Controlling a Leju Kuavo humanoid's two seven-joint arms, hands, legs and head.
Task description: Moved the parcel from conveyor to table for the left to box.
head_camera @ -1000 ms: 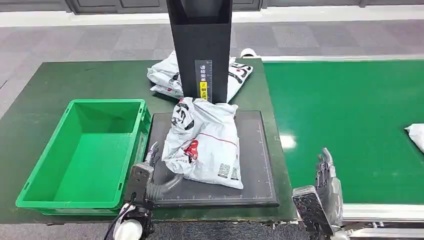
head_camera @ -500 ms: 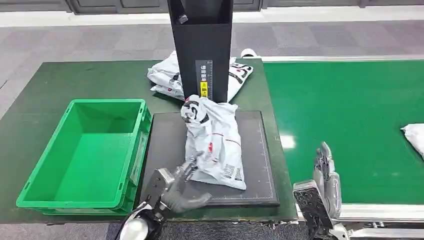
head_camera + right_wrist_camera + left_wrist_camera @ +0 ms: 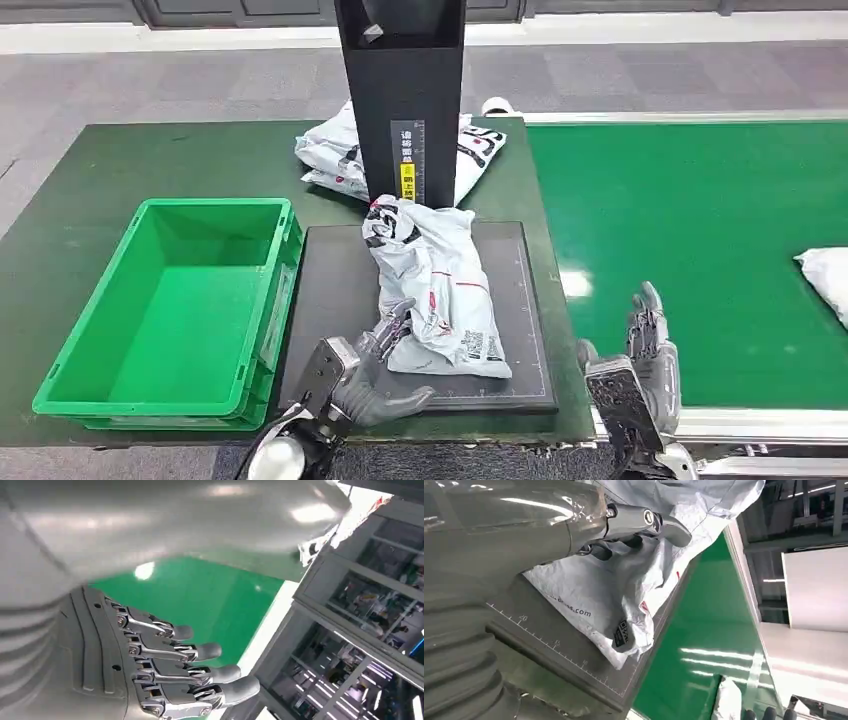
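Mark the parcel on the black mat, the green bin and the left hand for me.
parcel (image 3: 440,295): head view, middle of the grey bag.
green bin (image 3: 95,300): head view, left wall.
left hand (image 3: 372,375): head view, palm at the parcel's near corner.

parcel (image 3: 435,287) on the mat (image 3: 330,290) at table centre, bin (image 3: 170,305) left of mat, post (image 3: 403,95) behind parcel, more parcels (image 3: 335,150) behind post, conveyor (image 3: 700,230) right of table

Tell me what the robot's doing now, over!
Left hand gripping parcel on black pad. Right hand open, empty. Green bin unobstructed.
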